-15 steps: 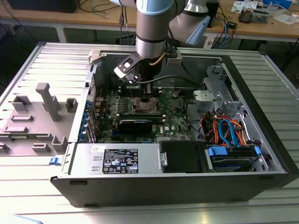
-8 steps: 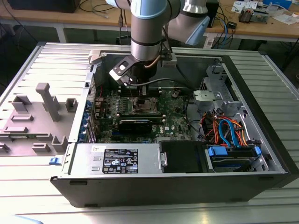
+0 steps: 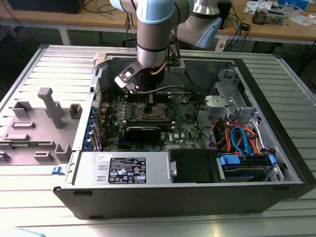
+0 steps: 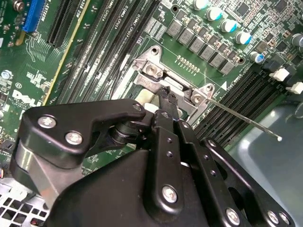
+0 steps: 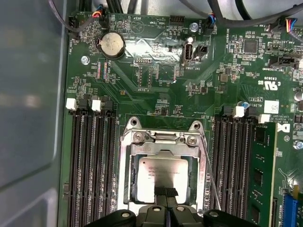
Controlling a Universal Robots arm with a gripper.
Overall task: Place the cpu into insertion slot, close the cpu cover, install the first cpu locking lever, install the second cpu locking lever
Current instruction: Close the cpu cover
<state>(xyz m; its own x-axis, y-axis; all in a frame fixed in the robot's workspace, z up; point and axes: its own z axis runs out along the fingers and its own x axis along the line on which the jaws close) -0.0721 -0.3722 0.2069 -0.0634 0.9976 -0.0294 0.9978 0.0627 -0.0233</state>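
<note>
- Open computer case [image 3: 197,202]: the gripper [image 5: 165,192] reaches inside, over the motherboard [image 5: 156,80].
- Memory slots [image 5: 92,161] crowd both sides of the gripper.
- Insertion slot [image 5: 124,179], right under the fingertips, holds the cpu [image 5: 161,172], with the cpu cover [image 5: 161,140] down over it.
- The 2 fingers are clenched together and empty.
- 1 thin locking lever [image 4: 246,120] juts free beside them. I judge this the lever step, calling for a push down under its hook.

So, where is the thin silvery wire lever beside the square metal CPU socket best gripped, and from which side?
The thin silvery wire lever slants out from a corner of the silvery metal cpu cover over the long black memory slots, so its root is crowded, while its white-tipped free end seems to stand clear. Probably grip near that end, from above, pinching across the rod.
</note>
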